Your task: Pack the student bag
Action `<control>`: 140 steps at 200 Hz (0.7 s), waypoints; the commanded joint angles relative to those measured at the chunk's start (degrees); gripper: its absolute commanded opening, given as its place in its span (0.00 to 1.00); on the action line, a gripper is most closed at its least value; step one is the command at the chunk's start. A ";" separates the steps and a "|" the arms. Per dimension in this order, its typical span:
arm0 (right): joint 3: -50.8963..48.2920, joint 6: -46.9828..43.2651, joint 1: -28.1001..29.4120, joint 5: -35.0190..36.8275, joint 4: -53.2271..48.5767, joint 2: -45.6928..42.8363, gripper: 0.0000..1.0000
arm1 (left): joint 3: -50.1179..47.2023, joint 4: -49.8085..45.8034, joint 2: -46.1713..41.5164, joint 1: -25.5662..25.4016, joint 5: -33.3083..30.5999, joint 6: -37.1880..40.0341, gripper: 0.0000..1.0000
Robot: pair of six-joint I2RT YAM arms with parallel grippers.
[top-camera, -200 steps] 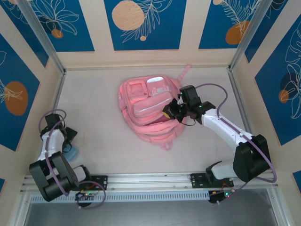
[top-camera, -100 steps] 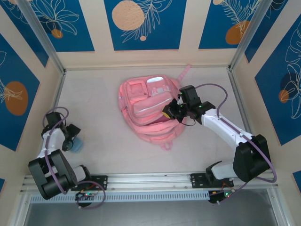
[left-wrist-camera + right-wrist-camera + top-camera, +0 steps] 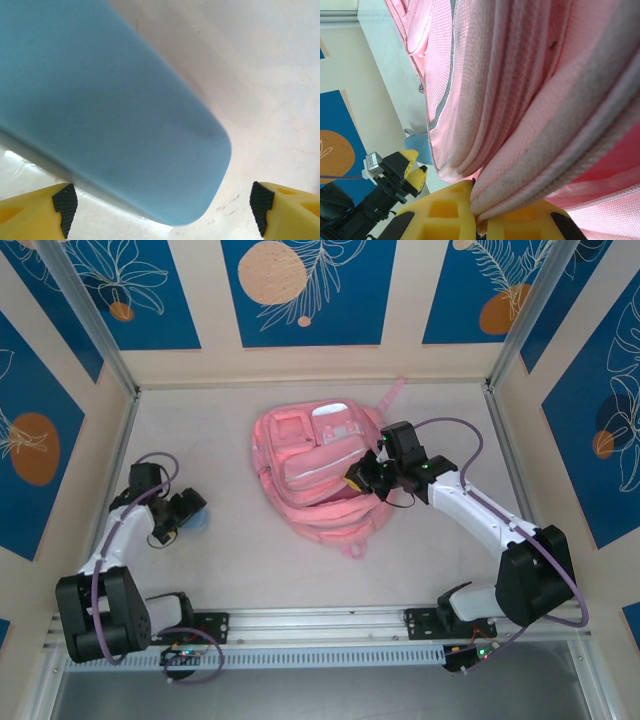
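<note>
The student bag (image 3: 315, 475), a large pink backpack, lies flat in the middle of the table. My right gripper (image 3: 358, 480) is at its right side, shut on a fold of pink fabric along the bag's edge (image 3: 530, 100); the yellow jaws (image 3: 481, 222) pinch it and hold it lifted. To the left, a pale blue rounded object (image 3: 195, 516) sits at the tips of my left gripper (image 3: 180, 518). In the left wrist view this blue object (image 3: 100, 110) lies between the wide-apart fingertips (image 3: 65, 202), with a gap showing at the right one, so my left gripper (image 3: 161, 205) stands open.
A pink strap (image 3: 392, 392) of the bag trails toward the back wall. Metal rails run along the left edge (image 3: 122, 440) and the right edge (image 3: 505, 440) of the table. Bare tabletop (image 3: 240, 540) separates the blue object from the bag.
My left arm has swung away from the left wall toward the bag, and the blue object has moved along with it. The right gripper and the bag have stayed still.
</note>
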 commanded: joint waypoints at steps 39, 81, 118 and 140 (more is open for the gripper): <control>1.80 -1.42 0.85 -1.49 1.00 0.52 0.00 | 2.78 -6.28 -3.85 -0.24 -9.62 -5.87 0.98; 1.72 -1.45 0.85 -1.67 0.94 0.48 0.00 | -0.40 0.61 -1.76 -0.17 -9.02 -16.71 1.00; 1.81 -1.85 0.85 -2.11 1.26 0.40 0.00 | 0.88 4.55 4.48 -0.27 -7.74 -20.47 1.00; 1.79 -1.77 0.99 -2.20 1.51 0.36 0.00 | 0.86 6.37 7.51 -0.36 -7.58 -22.13 1.00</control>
